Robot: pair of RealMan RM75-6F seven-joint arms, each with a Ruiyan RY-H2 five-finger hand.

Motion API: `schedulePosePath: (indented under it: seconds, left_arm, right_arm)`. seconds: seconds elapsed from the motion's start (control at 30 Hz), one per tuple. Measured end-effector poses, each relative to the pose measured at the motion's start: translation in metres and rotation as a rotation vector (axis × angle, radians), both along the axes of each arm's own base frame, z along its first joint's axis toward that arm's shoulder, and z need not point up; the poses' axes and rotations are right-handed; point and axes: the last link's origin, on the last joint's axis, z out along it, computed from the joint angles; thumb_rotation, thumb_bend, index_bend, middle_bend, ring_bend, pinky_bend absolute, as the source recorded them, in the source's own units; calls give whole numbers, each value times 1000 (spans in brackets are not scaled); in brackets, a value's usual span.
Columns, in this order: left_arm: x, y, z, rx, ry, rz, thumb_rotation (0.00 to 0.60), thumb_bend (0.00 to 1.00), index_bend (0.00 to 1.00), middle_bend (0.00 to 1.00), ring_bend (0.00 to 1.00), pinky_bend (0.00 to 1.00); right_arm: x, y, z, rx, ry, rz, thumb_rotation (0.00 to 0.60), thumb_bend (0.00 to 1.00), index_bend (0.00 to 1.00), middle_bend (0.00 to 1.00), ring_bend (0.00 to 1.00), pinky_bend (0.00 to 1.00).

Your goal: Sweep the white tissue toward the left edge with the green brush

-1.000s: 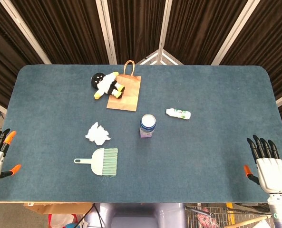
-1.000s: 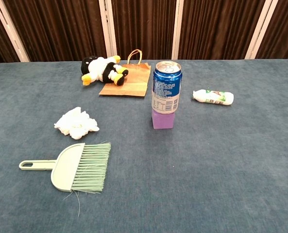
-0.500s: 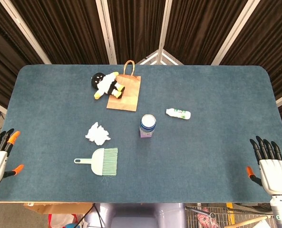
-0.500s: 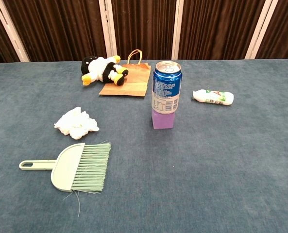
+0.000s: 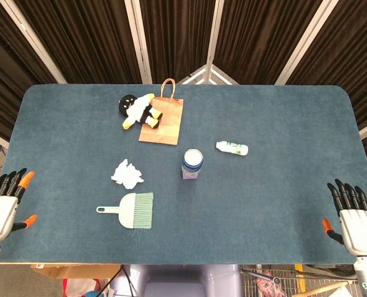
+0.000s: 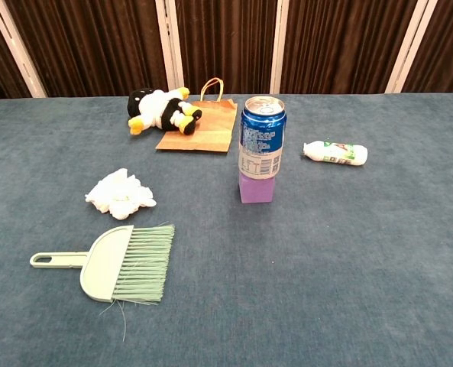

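Dark curtains [image 5: 177, 37], prob. white-framed panels

The desk [image 6: 379, 260] is covered in blue cloth that looks matt and a bit fuzzy. The tissue [image 6: 120, 194] is soft white paper, all crumpled. The brush [image 6: 119, 262] is smooth pale green plastic with thin green bristles. The can [image 6: 261, 147] is shiny metal, on a smooth purple block [image 6: 257, 188]. The bag [image 6: 199, 128] is matt brown paper. The toy [image 6: 160, 110] is plush cloth. The small bottle [image 6: 335, 153] is glossy white plastic.
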Motion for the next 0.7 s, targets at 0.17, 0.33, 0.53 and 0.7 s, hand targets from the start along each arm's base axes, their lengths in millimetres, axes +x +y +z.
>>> schedulePosePath:
  seconds: [0.17,0.33,0.53,0.7]
  left_arm:
    - [5,2,-3,-9,16,-19,600,13,0,135,149,265]
    - [21,12,-10,-21,31,-69,600,53,81,592,602,681]
    - [47,30,-34,-106,2,-79,600,214,425,989,961,979]
    - [68,42,-64,-189,6,-47,600,239,485,1000,1000,1000]
  right_arm:
    - [1,0,-1,4,-6,0,600,362,0,0,0,39]
    - [3,0,-2,11,-14,8,600,361,0,0,0,39]
    - [5,-2,-5,27,-29,12,600,362,0,0,0,39]
    - [7,-3,-8,40,-36,19,600,361,0,0,0,39]
